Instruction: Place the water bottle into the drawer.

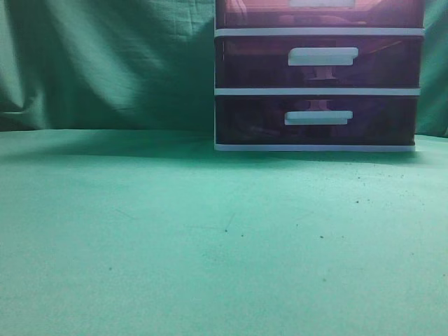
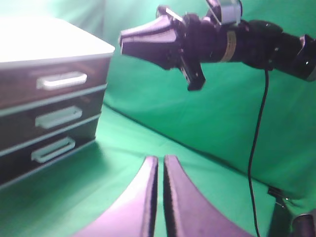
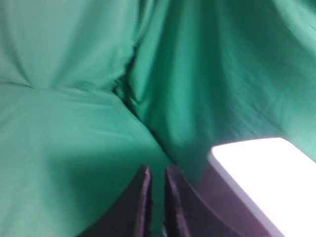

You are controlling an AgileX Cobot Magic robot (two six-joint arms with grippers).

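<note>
Closest to the lens in the left wrist view, the left gripper (image 2: 160, 197) is seen at the bottom centre of the frame, fingers drawn together to a narrow slit with nothing between them. Likewise in the right wrist view, the right gripper (image 3: 157, 202) sits at the bottom centre, fingers nearly touching and empty. The right arm (image 2: 222, 42) is also recorded across the upper part of the left wrist view, raised above the green cloth (image 2: 197, 128), its tapered fingers pointing toward the drawer unit (image 2: 54, 98) at the left edge; both arms are judged to be parked clear of the work area.

The drawer (image 2: 54, 81), uppermost of three, is noted as closed, its white bar handle (image 2: 61, 79) flush with the front. In the exterior view the unit occupies the upper right, the top drawer (image 1: 318, 12) cut off by the frame edge; the two lower drawers (image 1: 318, 87) are closed as well.

No water bottle is found in any view; its position cannot be told. The task is judged not yet begun: the drawer must be opened and the bottle located first.
</note>
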